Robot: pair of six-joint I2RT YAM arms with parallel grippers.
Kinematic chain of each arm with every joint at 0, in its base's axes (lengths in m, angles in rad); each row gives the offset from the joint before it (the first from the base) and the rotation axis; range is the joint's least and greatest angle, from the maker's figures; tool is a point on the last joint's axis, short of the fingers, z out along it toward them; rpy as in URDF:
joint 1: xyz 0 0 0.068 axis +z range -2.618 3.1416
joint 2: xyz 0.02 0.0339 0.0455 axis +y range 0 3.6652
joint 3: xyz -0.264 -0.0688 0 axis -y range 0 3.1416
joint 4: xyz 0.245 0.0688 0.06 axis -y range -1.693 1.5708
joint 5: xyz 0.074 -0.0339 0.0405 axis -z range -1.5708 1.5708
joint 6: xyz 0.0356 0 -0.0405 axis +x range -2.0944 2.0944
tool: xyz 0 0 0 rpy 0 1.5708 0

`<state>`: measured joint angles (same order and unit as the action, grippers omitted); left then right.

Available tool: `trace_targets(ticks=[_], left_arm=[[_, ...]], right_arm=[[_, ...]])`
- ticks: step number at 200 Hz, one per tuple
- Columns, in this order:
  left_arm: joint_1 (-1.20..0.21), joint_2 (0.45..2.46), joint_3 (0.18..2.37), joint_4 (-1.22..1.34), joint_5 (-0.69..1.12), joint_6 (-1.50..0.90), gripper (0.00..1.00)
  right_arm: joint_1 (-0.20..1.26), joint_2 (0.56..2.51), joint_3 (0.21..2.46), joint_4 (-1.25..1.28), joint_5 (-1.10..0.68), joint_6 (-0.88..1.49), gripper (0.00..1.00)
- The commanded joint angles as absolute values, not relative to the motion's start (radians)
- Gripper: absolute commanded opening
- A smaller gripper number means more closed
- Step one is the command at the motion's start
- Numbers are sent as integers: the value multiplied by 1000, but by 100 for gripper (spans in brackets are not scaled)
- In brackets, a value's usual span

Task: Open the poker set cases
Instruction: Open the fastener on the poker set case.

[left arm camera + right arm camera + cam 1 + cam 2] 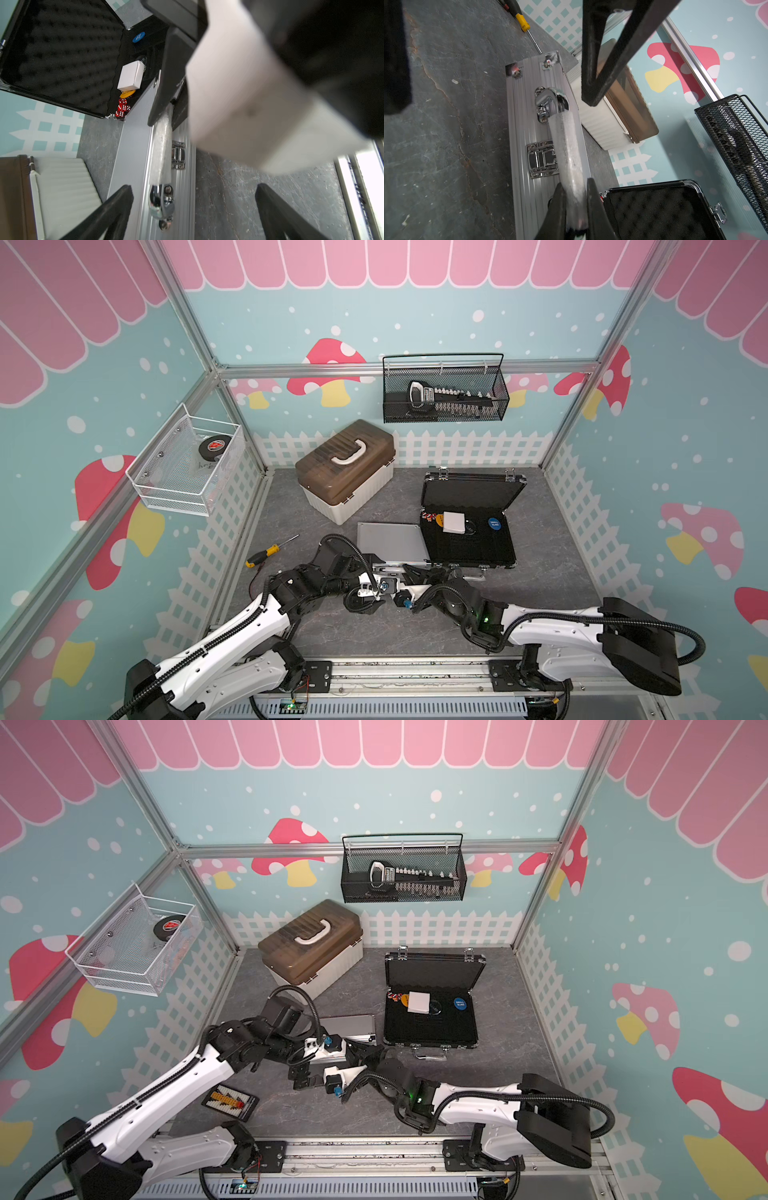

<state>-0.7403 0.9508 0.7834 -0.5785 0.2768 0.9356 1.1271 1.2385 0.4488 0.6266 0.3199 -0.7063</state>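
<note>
Black case stands open, far right. Silver case is held up, shut, over mid-surface, its latched edge running left-right on the near side. Right end effector pinches its handle. Left end effector, spread wide, hangs nearest the latch.

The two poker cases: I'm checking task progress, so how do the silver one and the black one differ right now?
The black case stands open with its lid raised; the silver case is shut. The black case is larger than the silver case. The right gripper is shut on the silver case's handle; nothing touches the black case. Both have chrome latches and a handle.
</note>
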Motion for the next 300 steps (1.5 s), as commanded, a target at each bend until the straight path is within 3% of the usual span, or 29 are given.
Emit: trace_targets(ticks=[1, 38, 123, 219, 266, 300], left_arm=[[-749, 977, 805, -530, 286, 974, 92], [-762, 1034, 873, -635, 317, 1001, 90], [-759, 1047, 868, -609, 292, 967, 90], [-713, 1077, 904, -651, 339, 910, 87], [-705, 1094, 925, -663, 413, 885, 76], [-699, 1109, 942, -693, 473, 873, 75]], right_arm=[[1136, 1180, 532, 693, 293, -685, 0], [1150, 1172, 551, 712, 319, -732, 0], [1172, 1178, 513, 925, 336, -826, 0], [1173, 1118, 511, 879, 309, -825, 0], [1173, 1135, 528, 847, 320, -840, 0], [1175, 1168, 535, 846, 336, -841, 0]])
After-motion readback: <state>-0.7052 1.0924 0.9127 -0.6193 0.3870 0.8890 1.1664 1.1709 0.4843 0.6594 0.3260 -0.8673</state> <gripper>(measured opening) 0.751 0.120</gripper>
